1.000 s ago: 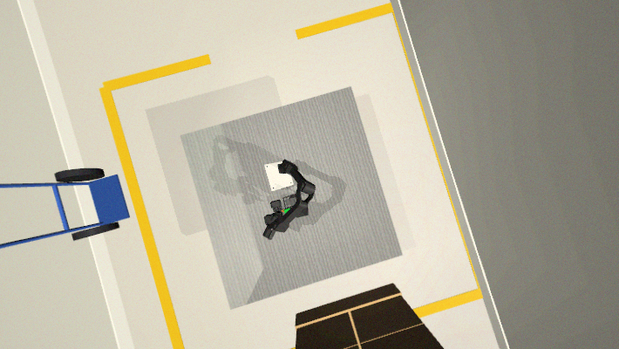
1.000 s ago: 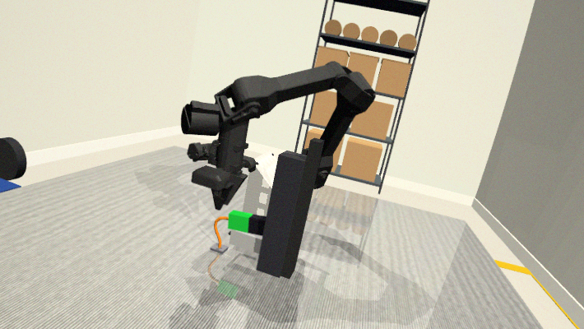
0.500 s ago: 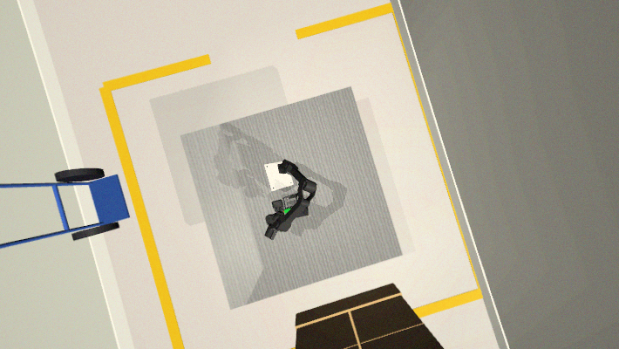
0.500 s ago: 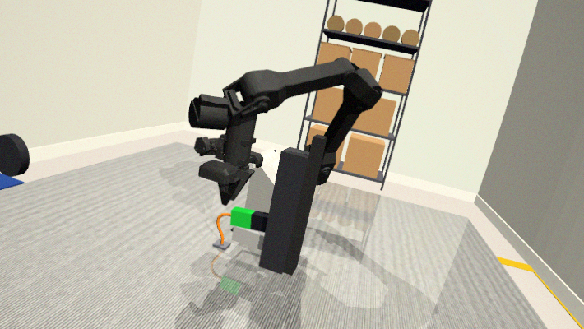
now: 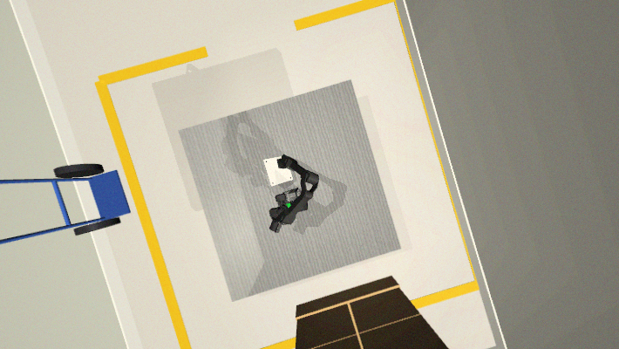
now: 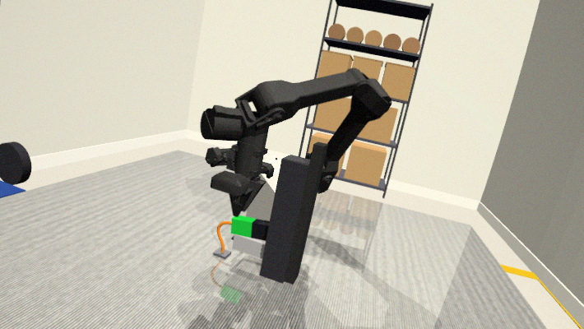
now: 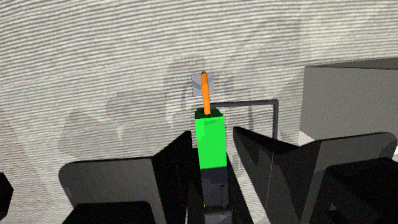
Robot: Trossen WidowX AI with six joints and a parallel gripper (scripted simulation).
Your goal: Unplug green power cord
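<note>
The green plug (image 5: 289,205) (image 6: 243,226) (image 7: 213,150) is a small bright block. Its inner end meets a black block (image 6: 260,229) (image 7: 214,186) at the side of the tall dark power strip (image 6: 284,222); no gap shows between them. An orange cord (image 6: 220,238) (image 7: 206,97) runs from the plug's outer end to a small grey floor pad (image 6: 222,253) (image 7: 196,86). My gripper (image 6: 237,214) (image 7: 212,134) is partly open and holds nothing. Its fingertips stand on both sides of the plug in the wrist view, with gaps showing, and near its top edge in the exterior view.
A grey box (image 7: 350,100) stands to the right in the wrist view, beside a thin dark frame (image 7: 245,104). The arm's base stands on a white plate (image 5: 275,172). A blue cart (image 5: 109,194) and a storage rack (image 6: 368,140) are farther off.
</note>
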